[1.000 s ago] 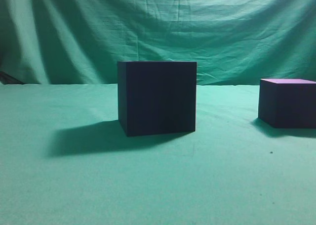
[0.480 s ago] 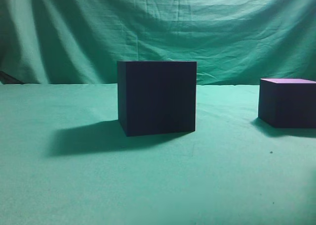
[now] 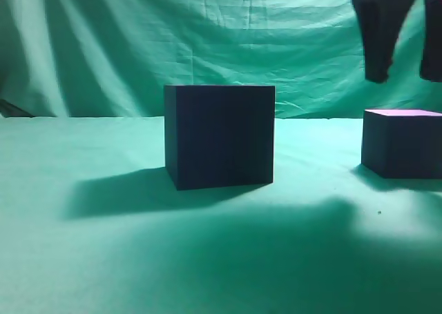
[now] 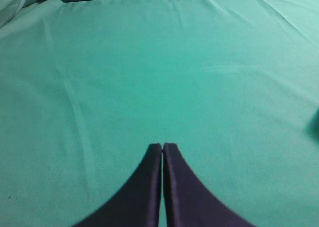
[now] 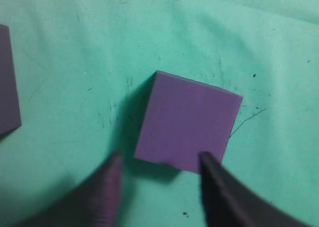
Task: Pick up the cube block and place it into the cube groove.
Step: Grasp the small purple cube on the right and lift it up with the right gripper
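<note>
Newly arrived from above, the right claw [image 3: 404, 69] hangs released over the cube block [image 3: 402, 143] on the green worktop [image 3: 83, 259], right of the cube groove [image 3: 219, 136]; the left claw [image 4: 163, 146] is clenched elsewhere.

Cube block [image 3: 402, 143]: we record a small dark navy-purple cube with a lighter purple top face, upright on the green cloth at the far right of the exterior view; from the right wrist view [image 5: 188, 120] its square top sits slightly rotated. Cube groove [image 3: 219, 136]: we list a larger, plain dark navy-black cubic box, upright near the middle, well apart from the block, to its left.
</note>
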`<state>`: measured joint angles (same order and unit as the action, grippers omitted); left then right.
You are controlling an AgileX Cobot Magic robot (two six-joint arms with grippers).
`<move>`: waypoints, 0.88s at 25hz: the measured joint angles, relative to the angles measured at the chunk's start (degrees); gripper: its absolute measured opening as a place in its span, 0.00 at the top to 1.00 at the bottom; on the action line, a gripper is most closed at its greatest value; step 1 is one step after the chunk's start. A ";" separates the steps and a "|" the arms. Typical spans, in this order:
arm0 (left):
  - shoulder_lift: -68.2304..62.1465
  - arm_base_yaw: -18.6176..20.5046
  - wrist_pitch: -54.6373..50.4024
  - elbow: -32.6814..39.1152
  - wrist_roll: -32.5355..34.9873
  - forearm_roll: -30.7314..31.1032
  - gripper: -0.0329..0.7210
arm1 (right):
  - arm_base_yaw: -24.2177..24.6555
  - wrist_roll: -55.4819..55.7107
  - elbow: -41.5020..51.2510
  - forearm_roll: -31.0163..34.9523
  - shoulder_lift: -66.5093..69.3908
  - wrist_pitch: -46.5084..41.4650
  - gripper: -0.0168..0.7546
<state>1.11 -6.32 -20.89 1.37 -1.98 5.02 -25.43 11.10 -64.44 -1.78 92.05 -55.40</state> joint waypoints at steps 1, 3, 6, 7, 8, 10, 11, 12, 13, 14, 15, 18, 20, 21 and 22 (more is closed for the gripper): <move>0.00 0.00 0.00 0.00 0.00 0.00 0.96 | 0.00 1.45 0.00 -0.42 0.10 0.10 0.42; 0.00 0.00 0.00 0.00 0.00 0.00 0.96 | 0.00 4.30 0.00 -1.03 0.34 0.89 0.26; 0.00 0.00 0.00 0.00 0.00 0.00 0.96 | 0.00 7.76 0.00 -2.34 0.47 2.72 0.18; 0.00 0.00 0.00 0.00 0.00 0.00 0.96 | 0.00 8.66 0.00 -3.06 0.59 3.09 0.18; 0.00 0.00 0.00 0.00 0.00 0.00 0.96 | 0.00 9.51 0.00 -3.96 0.93 3.32 0.18; 0.00 0.00 0.00 0.00 0.00 0.00 0.96 | 0.00 10.07 -0.10 -5.21 2.24 3.46 0.18; 0.00 0.00 0.00 0.00 0.00 0.00 0.96 | 0.00 10.39 -0.10 -5.45 3.12 3.48 0.18; 0.00 0.00 0.00 0.00 0.00 0.00 0.96 | 0.00 10.98 -0.10 -5.55 4.02 3.58 0.18; 0.00 0.00 0.00 0.00 0.00 0.00 0.96 | 0.10 11.36 -0.10 -5.55 4.84 3.71 0.18; 0.00 0.00 0.00 0.00 0.00 0.00 0.96 | 0.10 11.50 -0.10 -5.59 5.47 3.82 0.18; 0.00 0.00 0.00 0.00 0.00 0.00 0.96 | 0.10 11.89 -0.10 -5.59 6.12 3.94 0.18; 0.00 0.00 0.00 0.00 0.00 0.00 0.96 | 0.10 12.35 -0.10 -5.69 7.27 4.18 0.25; 0.00 0.00 0.00 0.00 0.00 0.00 0.96 | 0.10 12.35 -0.10 -5.82 7.49 4.25 0.37; 0.00 0.00 0.00 0.00 0.00 0.00 0.96 | 0.10 12.46 -0.10 -5.92 7.49 4.25 0.42; 0.00 0.00 0.00 0.00 0.00 0.00 0.96 | 0.10 12.46 -0.10 -5.91 7.49 4.25 0.41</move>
<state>1.11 -6.32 -20.89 1.37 -1.98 5.02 -25.33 23.56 -64.54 -7.69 99.54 -51.15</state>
